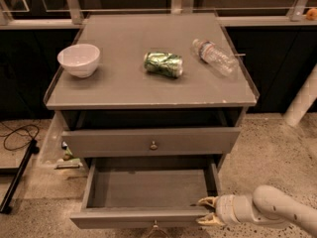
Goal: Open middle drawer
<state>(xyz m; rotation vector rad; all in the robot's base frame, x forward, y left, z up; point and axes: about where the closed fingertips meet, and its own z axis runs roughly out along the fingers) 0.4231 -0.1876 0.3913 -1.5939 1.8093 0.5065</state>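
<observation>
The middle drawer [148, 187] is standing well pulled out, so the opening is looking essentially done. At lower right, the claw [203, 211] is sitting by the drawer's front corner, fingers spread, seemingly gripping nothing.

Matt grey wood open drawer [148, 187], glossy bowl [79, 59], metal can [163, 64], clear plastic bottle [215, 57], smooth hand [200, 211] at drawer's corner

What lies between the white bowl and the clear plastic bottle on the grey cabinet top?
In the camera view, a crushed green metal can lies between them. The pincer is low, at the right front corner of the open grey middle drawer.
</observation>
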